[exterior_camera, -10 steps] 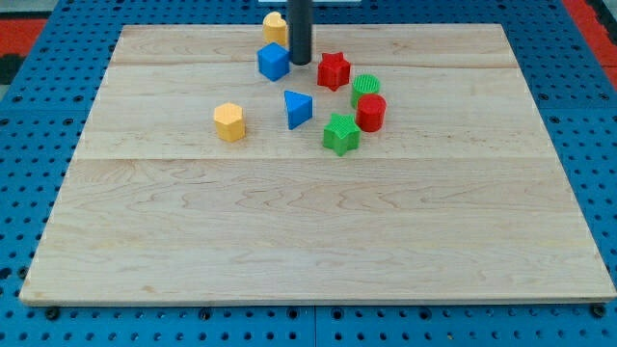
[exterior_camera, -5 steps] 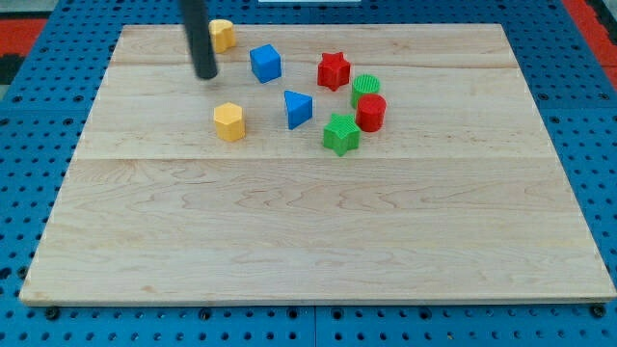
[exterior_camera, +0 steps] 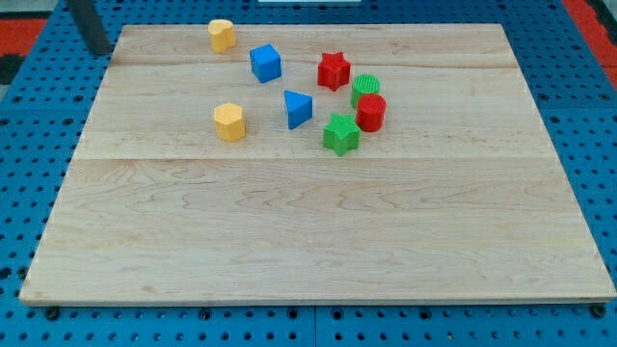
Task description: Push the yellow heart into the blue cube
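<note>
The yellow heart lies near the board's top edge, a short gap up and to the left of the blue cube; they do not touch. My tip is at the view's top left, just off the board's left corner, well to the left of the yellow heart and away from every block.
A yellow hexagon block, a blue triangle block, a red star, a green cylinder, a red cylinder and a green star sit in the upper middle of the wooden board.
My tip swept left from beside the blue cube to off the board's top left corner. The yellow heart moved left, away from the blue cube, which shifted slightly left.
</note>
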